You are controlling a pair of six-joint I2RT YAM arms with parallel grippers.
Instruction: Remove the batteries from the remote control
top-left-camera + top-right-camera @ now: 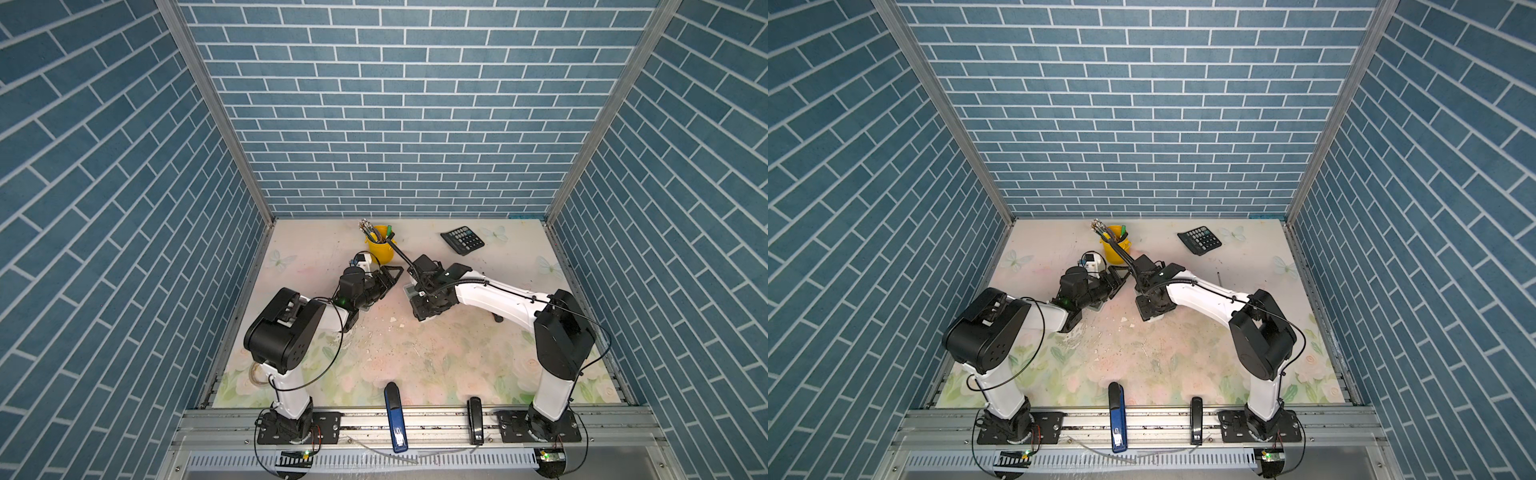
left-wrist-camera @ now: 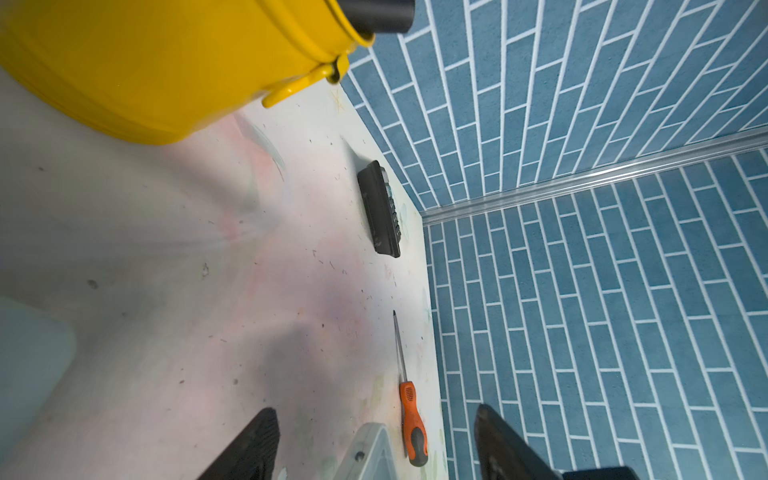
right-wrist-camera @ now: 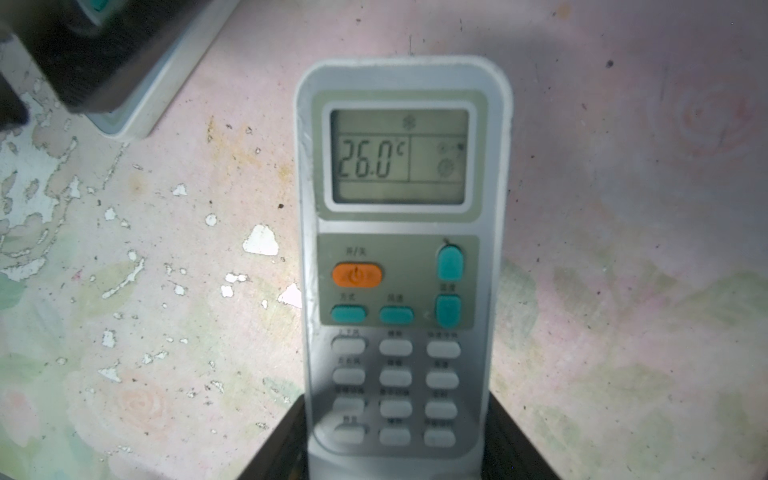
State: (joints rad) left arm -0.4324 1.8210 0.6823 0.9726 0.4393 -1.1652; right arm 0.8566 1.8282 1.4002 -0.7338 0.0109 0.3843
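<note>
A grey remote control [image 3: 399, 158] faces the right wrist camera, its screen reading 26.0 °C. My right gripper [image 3: 397, 399] is shut on the remote's button end, one finger on each long side, well above the table. In both top views the right gripper [image 1: 422, 309] hangs at mid-table. A second pale remote [image 3: 141, 108] lies flat under my left arm. My left gripper [image 2: 374, 411] is open, turned on its side and pointing at the right wall. A pale grey corner [image 2: 370, 449] with a small hole shows between its fingers and touches neither. No batteries show in any view.
A yellow cup [image 1: 380, 249] of pens stands behind the left gripper [image 1: 392, 274]. A black calculator [image 1: 462, 240] lies at the back right. An orange-handled screwdriver [image 2: 413, 424] lies under my right forearm. A blue stapler [image 1: 395, 415] and a black stapler [image 1: 475, 419] lie across the front rail.
</note>
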